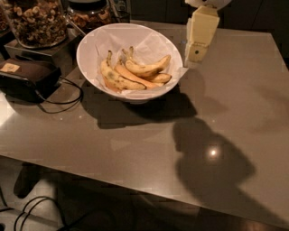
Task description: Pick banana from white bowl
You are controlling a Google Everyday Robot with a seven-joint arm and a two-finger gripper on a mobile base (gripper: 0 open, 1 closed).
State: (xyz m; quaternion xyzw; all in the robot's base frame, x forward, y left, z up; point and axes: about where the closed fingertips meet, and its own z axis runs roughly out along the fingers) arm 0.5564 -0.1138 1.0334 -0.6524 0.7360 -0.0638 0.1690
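The white bowl (92, 43) stands on the grey table at the back left of centre, lined with crumpled white paper. It holds four bananas. The banana (149, 68), yellow and strongly curved, lies on top at the right. A flatter orange-tinted one (134, 76) and a darker-spotted one (113, 77) lie beside it. My gripper (196, 53), cream-coloured, hangs just outside the bowl's right rim, above the table and higher than the rim. It holds nothing and does not touch the bananas.
Two glass jars of nuts (34, 20) (90, 13) stand behind the bowl at the back left. A black device (27, 76) with a cable (67, 97) lies left of the bowl. The table's front edge (113, 180) runs across the lower frame.
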